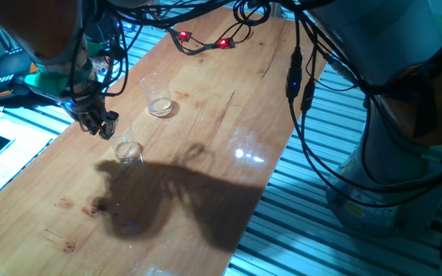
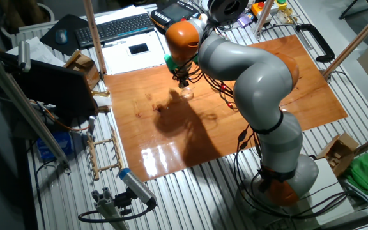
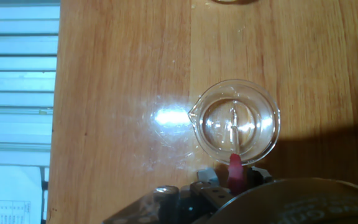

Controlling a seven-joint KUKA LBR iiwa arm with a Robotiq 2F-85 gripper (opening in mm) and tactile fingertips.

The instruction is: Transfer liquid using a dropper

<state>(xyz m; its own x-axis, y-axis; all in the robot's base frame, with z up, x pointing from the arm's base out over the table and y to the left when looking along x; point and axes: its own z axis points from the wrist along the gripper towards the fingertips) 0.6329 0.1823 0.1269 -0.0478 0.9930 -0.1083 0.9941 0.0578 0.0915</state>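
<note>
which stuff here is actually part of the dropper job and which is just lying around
Part of the job:
- dropper, held by the gripper, tip down in the near beaker
- far beaker, faint yellowish liquid at its bottom

Just lying about:
- keyboard and mouse beyond the table
- red-tipped cable at the table's end
- cardboard box on the slatted metal bench

We see a bright glare patch on the tabletop [image 3: 123, 74] left of the tool [image 3: 235, 177], the arm's dark shadow spreading below it; focus stays sharp.
</note>
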